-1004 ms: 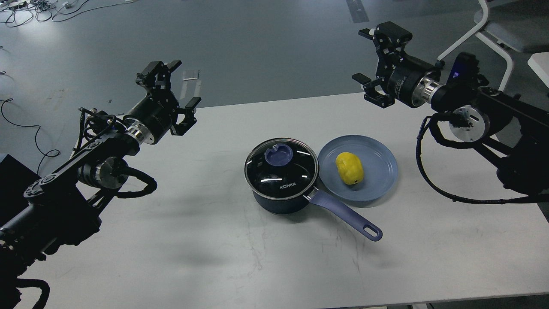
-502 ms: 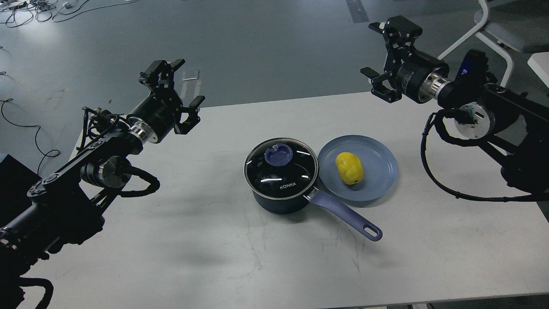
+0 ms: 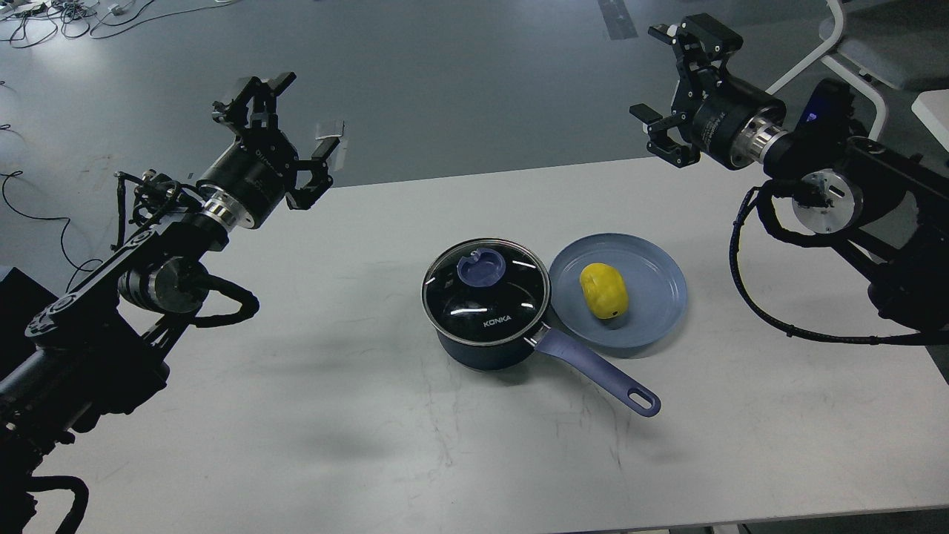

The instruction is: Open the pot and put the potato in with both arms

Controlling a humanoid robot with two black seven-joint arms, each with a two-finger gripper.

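The dark navy pot (image 3: 482,348) stands in the middle of the table, its glass lid (image 3: 486,293) with the blue knob (image 3: 482,268) on it and its periwinkle handle (image 3: 597,369) pointing to the front right. The yellow potato (image 3: 604,291) lies on the light-blue plate (image 3: 652,326) just right of the pot. My left gripper (image 3: 285,119) is open and empty, high over the table's far left edge. My right gripper (image 3: 676,81) is open and empty, high beyond the far right edge. Both are well away from the pot and potato.
The white table (image 3: 371,415) has its far edge just behind the grippers, with grey floor beyond. A white chair frame (image 3: 852,67) stands at the back right. Cables (image 3: 44,18) lie on the floor at the back left.
Both grippers have risen and drawn back toward the far edge, the left one up and to the left, the right one up and to the right. Pot, lid and potato have not moved.
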